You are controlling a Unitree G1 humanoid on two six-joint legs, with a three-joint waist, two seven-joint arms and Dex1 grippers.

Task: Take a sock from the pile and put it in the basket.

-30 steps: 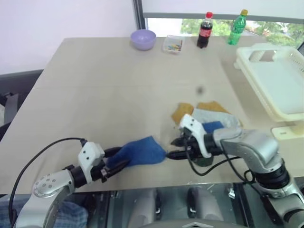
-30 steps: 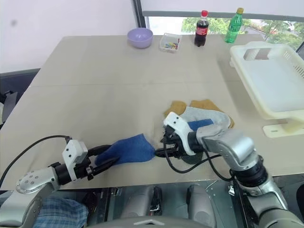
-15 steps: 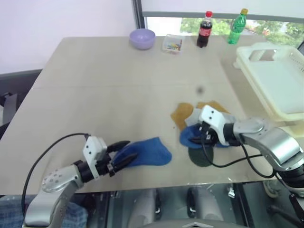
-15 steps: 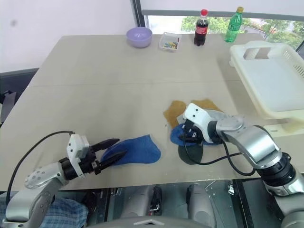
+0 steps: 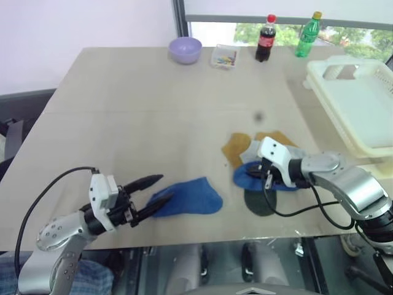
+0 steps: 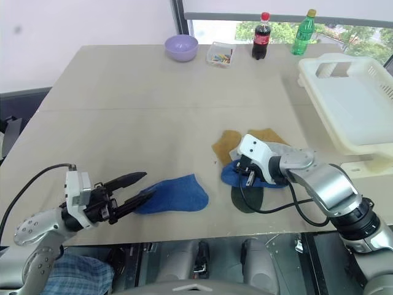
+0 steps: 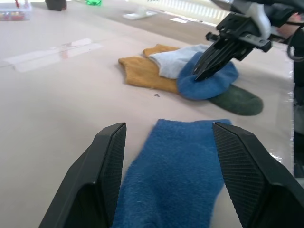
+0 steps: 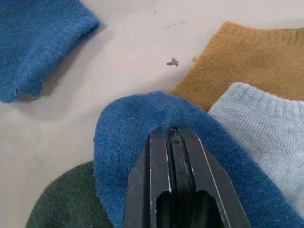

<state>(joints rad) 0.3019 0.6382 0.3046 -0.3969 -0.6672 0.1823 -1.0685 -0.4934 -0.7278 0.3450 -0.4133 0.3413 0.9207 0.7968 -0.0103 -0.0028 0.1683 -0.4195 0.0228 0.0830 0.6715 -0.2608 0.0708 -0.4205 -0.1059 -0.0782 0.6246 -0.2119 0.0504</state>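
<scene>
right gripper [image 8: 172, 134] is clamped shut, fingers pressed together on the folded edge of a royal blue sock [image 8: 142, 118] at the near-left side of the pile [image 5: 264, 163]. the pinched sock bunches up around the fingertips. pile sits on the table [image 5: 153, 110], right of centre: mustard-brown socks [image 7: 142, 71] at the back, light grey sock [image 7: 173, 59] on top of them, blue one in front, dark green sock [image 7: 237, 100] nearest the table's front edge, partly under the blue one.

left gripper [image 7: 168, 137] is spread wide, holding nothing, fingers roughly level and pointing toward the pile. a second blue sock [image 5: 187, 198] lies flat on the table apart from the pile, just ahead of the left fingertips; in the left wrist view it shows between the two fingers [image 7: 107, 156], contact cannot be told.

basket [image 5: 356, 104] is at the table's far right edge, cream-white, slotted sides, cut-out handle at its far end, well apart from the pile. no sock visible inside it.

far edge of table: lilac bowl [image 5: 185, 49], small clear tray [image 5: 223, 58] of coloured bits beside it, dark cola bottle [image 5: 264, 40] with red cap, green bottle [image 5: 307, 35] with yellow cap.
</scene>
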